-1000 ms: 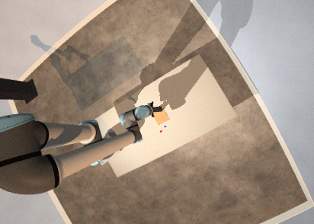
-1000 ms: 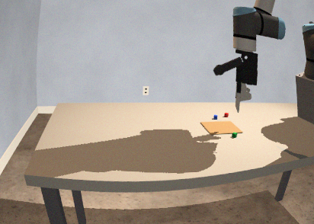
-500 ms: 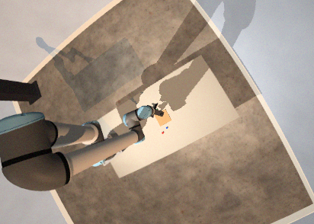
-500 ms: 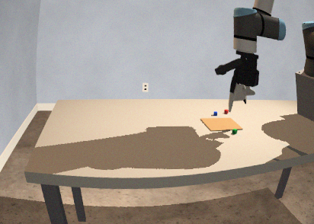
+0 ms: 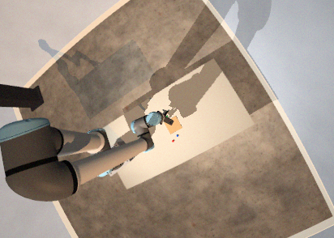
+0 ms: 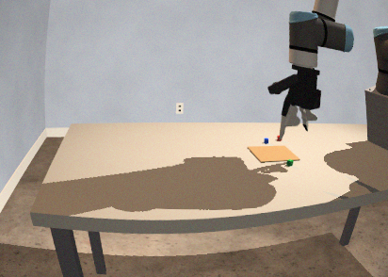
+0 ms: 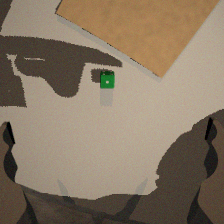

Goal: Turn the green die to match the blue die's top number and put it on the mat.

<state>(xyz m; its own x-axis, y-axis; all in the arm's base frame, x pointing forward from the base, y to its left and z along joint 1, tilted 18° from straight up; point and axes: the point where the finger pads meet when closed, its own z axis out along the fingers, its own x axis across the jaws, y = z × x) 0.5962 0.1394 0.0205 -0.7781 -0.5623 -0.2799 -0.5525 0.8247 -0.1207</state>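
The gripper [image 5: 165,116] [image 6: 294,128] [image 7: 109,121] is wide open above the table [image 6: 141,147] and has hold of nothing; the green die [image 6: 289,163] [image 7: 107,80] sits lower than its fingers, one dot on top, just beside the orange mat [image 5: 173,125] [image 6: 274,154] [image 7: 145,30], not on it
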